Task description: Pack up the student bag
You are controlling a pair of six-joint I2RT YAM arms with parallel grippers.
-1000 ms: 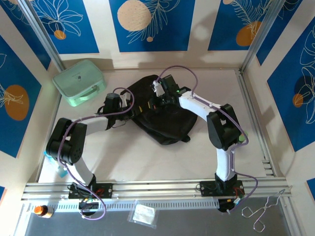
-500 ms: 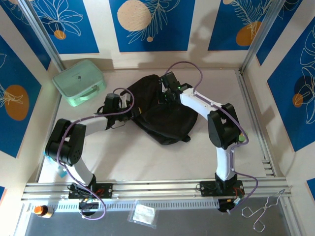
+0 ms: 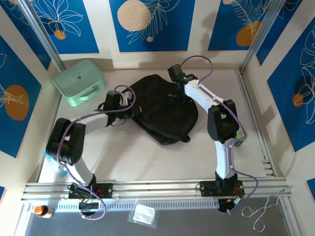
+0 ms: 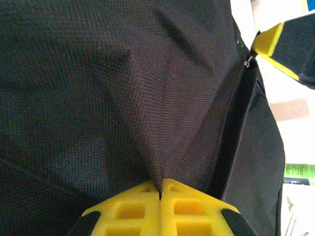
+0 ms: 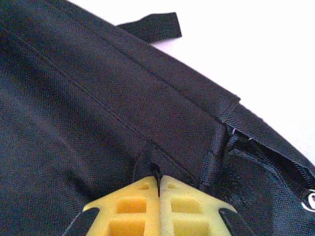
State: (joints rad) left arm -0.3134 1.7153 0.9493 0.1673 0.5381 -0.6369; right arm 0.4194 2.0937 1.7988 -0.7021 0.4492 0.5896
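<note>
Black student bag (image 3: 165,115) slumped flat on the pale tabletop (image 3: 147,157), toward the far middle, between the 2 arms. Left fingers (image 4: 165,189) at the bag's left edge as seen from above, pressed together tip to tip and pinching a raised fold of its woven cloth; from the left wrist, a dark zip line (image 4: 241,103) running up just right of that fold. Right fingers (image 5: 162,186) at the bag's far right edge, likewise closed tight, nipping a small black zip pull just below a stitched seam; a short strap end (image 5: 152,27) lying on the white surface beyond, zip teeth (image 5: 275,157) at the right of that view. Mint-green hard case (image 3: 78,82) with a handle well apart from the bag, in the far left corner of the tabletop. On the grey strip in front of the arm bases: 1 small orange-topped object (image 3: 42,210) at the left, 1 clear plastic pouch (image 3: 144,215) near the middle, 1 scissor-handled metal tool (image 3: 261,212) at the right. Blue leaf-print panels (image 3: 147,24) around 3 sides
</note>
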